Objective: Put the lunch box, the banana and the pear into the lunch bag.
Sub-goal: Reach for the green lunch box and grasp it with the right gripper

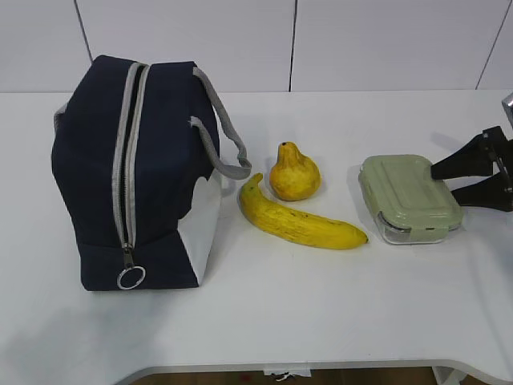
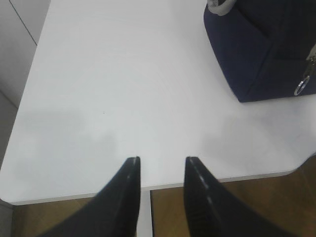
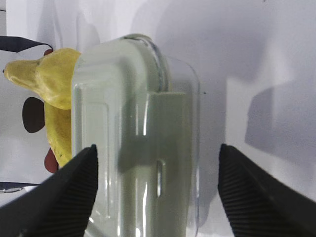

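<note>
The navy lunch bag [image 1: 152, 176] stands at the left, its grey zipper running over the top and down the near end to a ring pull [image 1: 130, 277]. The pear [image 1: 293, 174] and banana [image 1: 300, 218] lie right of it, touching. The lunch box [image 1: 409, 196] with its sage-green lid lies farther right. My right gripper [image 1: 443, 183] is open at the box's right end. In the right wrist view its fingers [image 3: 74, 182] straddle the box [image 3: 138, 148], wide apart, not closed on it. My left gripper [image 2: 162, 159] is open and empty, left of the bag [image 2: 261, 44].
The white table [image 1: 321, 305] has a front edge close to the bag and a rounded front left corner [image 2: 19, 197], with brown floor below. A white panelled wall stands behind the table. The bag's grey handles [image 1: 228, 136] hang toward the pear.
</note>
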Controlling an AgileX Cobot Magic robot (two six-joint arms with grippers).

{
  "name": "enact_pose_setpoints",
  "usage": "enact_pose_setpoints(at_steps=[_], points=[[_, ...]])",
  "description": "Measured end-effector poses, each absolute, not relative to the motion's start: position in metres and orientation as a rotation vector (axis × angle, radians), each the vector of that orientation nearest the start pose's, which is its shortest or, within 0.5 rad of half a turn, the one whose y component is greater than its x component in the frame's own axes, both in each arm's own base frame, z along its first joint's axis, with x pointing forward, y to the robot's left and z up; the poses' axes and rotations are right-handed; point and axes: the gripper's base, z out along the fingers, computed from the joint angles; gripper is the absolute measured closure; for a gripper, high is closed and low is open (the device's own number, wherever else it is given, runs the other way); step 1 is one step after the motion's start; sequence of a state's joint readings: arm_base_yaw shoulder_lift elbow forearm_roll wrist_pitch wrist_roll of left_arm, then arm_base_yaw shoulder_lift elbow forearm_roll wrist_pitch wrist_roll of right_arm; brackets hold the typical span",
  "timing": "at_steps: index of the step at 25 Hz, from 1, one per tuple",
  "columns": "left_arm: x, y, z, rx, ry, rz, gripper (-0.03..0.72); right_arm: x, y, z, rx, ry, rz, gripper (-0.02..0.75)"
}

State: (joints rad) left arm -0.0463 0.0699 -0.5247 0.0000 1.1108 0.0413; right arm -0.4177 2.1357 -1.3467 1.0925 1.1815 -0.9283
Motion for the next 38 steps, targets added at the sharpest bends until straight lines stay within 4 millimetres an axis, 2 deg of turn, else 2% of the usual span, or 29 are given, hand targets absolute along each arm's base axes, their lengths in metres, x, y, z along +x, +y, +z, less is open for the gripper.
enact_pose_setpoints(at_steps=[5, 8, 13, 19, 26, 38], points=[[0.001, 0.000, 0.280, 0.094, 2.138, -0.003, 0.448, 0.390, -0.090, 0.129, 0.195, 2.501, 1.269, 0.155], [0.001, 0.000, 0.280, 0.094, 2.138, -0.003, 0.448, 0.392, -0.086, 0.128, 0.193, 2.496, 1.282, 0.155], [0.001, 0.000, 0.280, 0.094, 2.138, -0.003, 0.448, 0.396, -0.069, 0.127, 0.130, 2.508, 1.295, 0.156], [0.001, 0.000, 0.280, 0.094, 2.138, -0.003, 0.448, 0.397, -0.065, 0.126, 0.111, 2.512, 1.296, 0.160], [0.001, 0.000, 0.280, 0.094, 2.138, -0.003, 0.448, 0.396, -0.065, 0.128, 0.105, 2.507, 1.314, 0.304], [0.001, 0.000, 0.280, 0.094, 2.138, -0.003, 0.448, 0.396, -0.065, 0.128, 0.095, 2.506, 1.319, 0.367]])
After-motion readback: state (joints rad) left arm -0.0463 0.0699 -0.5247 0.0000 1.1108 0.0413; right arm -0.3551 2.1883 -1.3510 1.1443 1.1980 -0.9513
